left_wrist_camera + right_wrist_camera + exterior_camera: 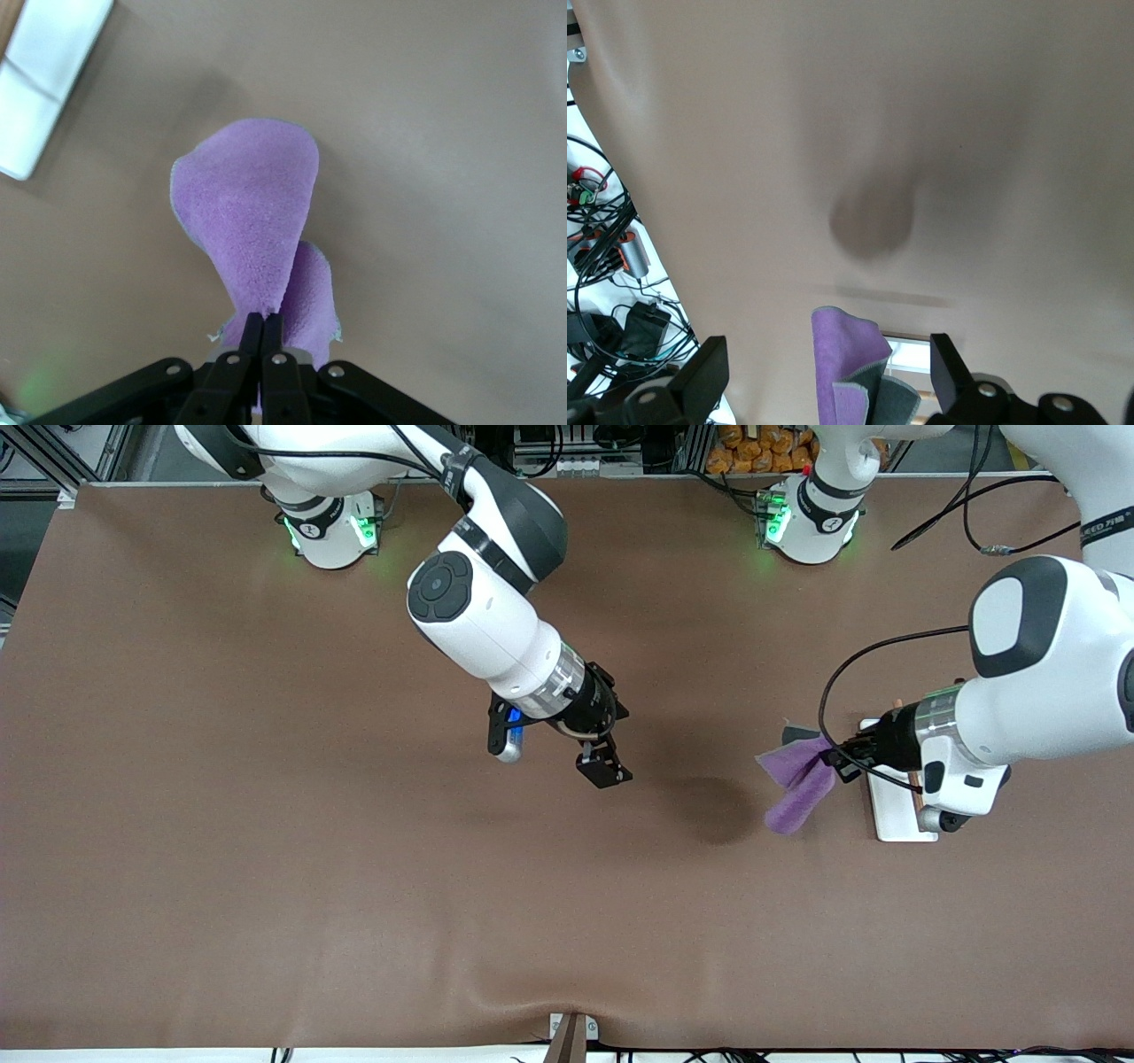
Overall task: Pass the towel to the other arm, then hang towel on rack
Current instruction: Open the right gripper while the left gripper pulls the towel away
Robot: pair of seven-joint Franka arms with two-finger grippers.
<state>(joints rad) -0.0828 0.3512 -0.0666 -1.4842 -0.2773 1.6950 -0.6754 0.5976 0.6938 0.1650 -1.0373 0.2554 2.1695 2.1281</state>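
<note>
My left gripper (834, 760) is shut on the purple towel (800, 781) and holds it in the air, just beside the rack (897, 815) on the side toward the right arm's end. In the left wrist view the fingers (252, 332) pinch the towel (248, 199), which spreads out in front of them; a corner of the rack's white base (42, 84) shows there. My right gripper (609, 771) is open and empty over the table's middle. In the right wrist view its fingers (702, 376) stand wide apart, with the towel (840, 359) and the rack (911, 356) farther off.
The brown table mat (354, 868) covers the whole table. The rack's base plate and wooden rods lie partly under my left wrist. Both arm bases stand along the table's edge farthest from the front camera. Cables hang off the table edge in the right wrist view (611, 292).
</note>
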